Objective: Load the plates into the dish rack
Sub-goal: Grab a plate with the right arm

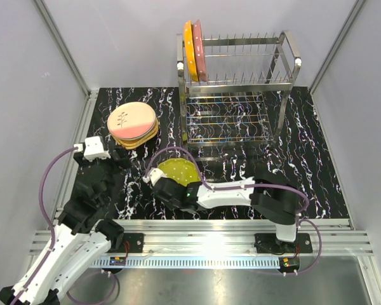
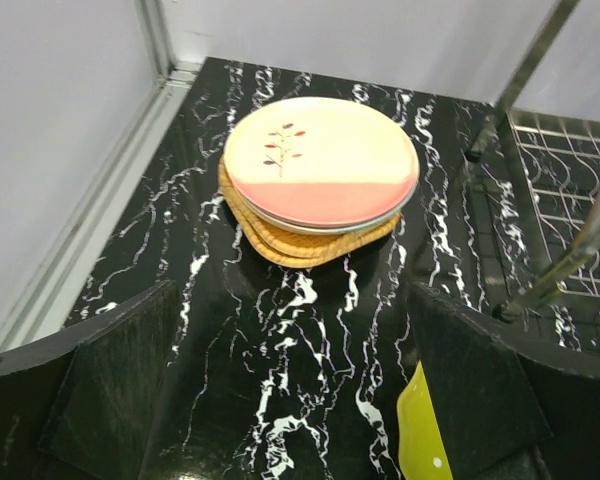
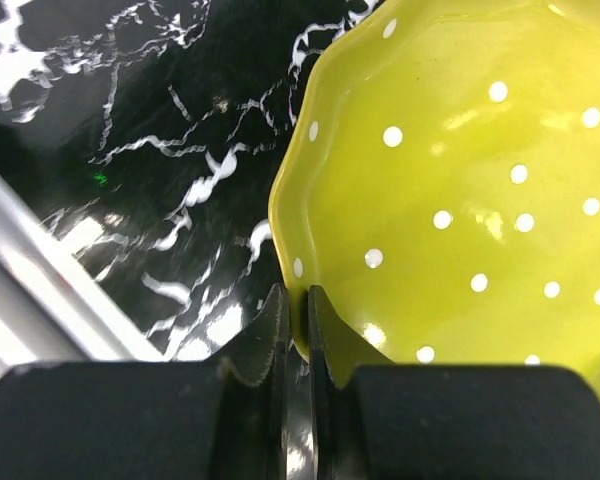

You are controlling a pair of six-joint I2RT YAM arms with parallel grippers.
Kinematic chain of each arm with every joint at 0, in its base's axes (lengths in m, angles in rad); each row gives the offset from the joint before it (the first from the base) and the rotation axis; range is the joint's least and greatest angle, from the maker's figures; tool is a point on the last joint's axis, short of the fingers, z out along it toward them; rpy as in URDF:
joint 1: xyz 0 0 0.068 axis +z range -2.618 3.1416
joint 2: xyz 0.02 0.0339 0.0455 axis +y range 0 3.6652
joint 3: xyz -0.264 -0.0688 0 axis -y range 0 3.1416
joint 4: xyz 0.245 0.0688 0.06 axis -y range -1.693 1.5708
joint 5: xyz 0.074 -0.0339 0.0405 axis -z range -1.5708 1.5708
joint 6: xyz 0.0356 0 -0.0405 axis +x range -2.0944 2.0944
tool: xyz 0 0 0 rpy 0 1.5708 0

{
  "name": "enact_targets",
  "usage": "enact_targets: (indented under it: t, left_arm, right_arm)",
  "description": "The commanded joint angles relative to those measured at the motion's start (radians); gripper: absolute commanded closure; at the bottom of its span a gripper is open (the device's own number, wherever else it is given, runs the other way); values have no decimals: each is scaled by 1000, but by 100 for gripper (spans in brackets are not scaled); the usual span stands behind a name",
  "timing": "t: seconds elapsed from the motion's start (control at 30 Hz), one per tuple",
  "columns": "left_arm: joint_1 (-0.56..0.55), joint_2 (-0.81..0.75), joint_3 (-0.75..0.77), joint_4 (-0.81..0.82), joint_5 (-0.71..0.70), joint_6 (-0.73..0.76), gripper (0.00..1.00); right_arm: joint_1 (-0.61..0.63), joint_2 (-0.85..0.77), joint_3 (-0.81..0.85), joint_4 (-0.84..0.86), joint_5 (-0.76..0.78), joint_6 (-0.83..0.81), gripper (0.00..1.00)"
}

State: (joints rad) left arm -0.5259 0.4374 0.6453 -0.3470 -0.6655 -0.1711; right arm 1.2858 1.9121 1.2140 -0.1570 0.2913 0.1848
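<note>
The right arm [image 1: 228,190] reaches from its base at the near right edge leftward, low across the tabletop [image 1: 305,159], elbow bent near the base and forearm nearly level. The right jaws are closed on the near rim of the lime plate [image 3: 460,200], one finger [image 3: 276,330] outside the scalloped edge and one inside. This plate [image 1: 176,170] is near the middle of the tabletop, in front of the rack; whether it rests on the surface cannot be told.

The left arm [image 1: 82,210] rises from the near left corner and points away from the bases toward the stack [image 1: 133,124]. The left jaws are spread wide and hold nothing, with the stack [image 2: 320,175] a little way ahead, between the two fingers [image 2: 110,390] in the wrist view. The top plate is cream and pink with a leaf sprig; tan ones lie under it.

The rack [image 1: 238,82] stands at the far side. An orange plate [image 1: 189,47] and a pink plate [image 1: 199,51] stand on edge together at the left end of its upper tier.
</note>
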Motion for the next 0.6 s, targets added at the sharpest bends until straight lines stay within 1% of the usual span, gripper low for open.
enact_targets:
  t: [0.0, 0.03, 0.13, 0.2, 0.27, 0.33, 0.37, 0.43, 0.47, 0.53, 0.57]
  left_arm:
    - [-5, 67, 31, 16, 76, -25, 1]
    - [-5, 86, 43, 0, 81, -31, 1]
    - [-5, 138, 57, -9, 159, -34, 1]
    - [-5, 156, 51, 12, 275, -13, 1]
    - [-5, 196, 63, 8, 372, -33, 1]
    - [-5, 262, 79, -6, 437, -47, 1]
    - [-3, 286, 94, -20, 493, -71, 1]
    - [-3, 354, 103, -27, 561, -100, 1]
    - [-3, 375, 111, -30, 634, -140, 1]
    - [-3, 423, 116, -24, 697, -186, 1]
    - [-3, 435, 111, -1, 772, -226, 1]
  right_arm:
    - [15, -149, -63, 82, 49, 136, 100]
    - [17, -169, -80, 88, 58, 145, 100]
    - [21, -241, -143, 111, 94, 179, 100]
    - [20, -281, -189, 119, 114, 202, 100]
    - [30, -303, -214, 110, 159, 219, 100]
    - [32, -340, -252, 106, 189, 251, 100]
    - [35, -355, -264, 111, 210, 261, 100]
    - [37, -392, -301, 125, 223, 283, 100]
    - [37, -401, -310, 132, 238, 288, 100]
    - [38, -424, -327, 136, 244, 294, 100]
    - [40, -430, -330, 137, 258, 295, 100]
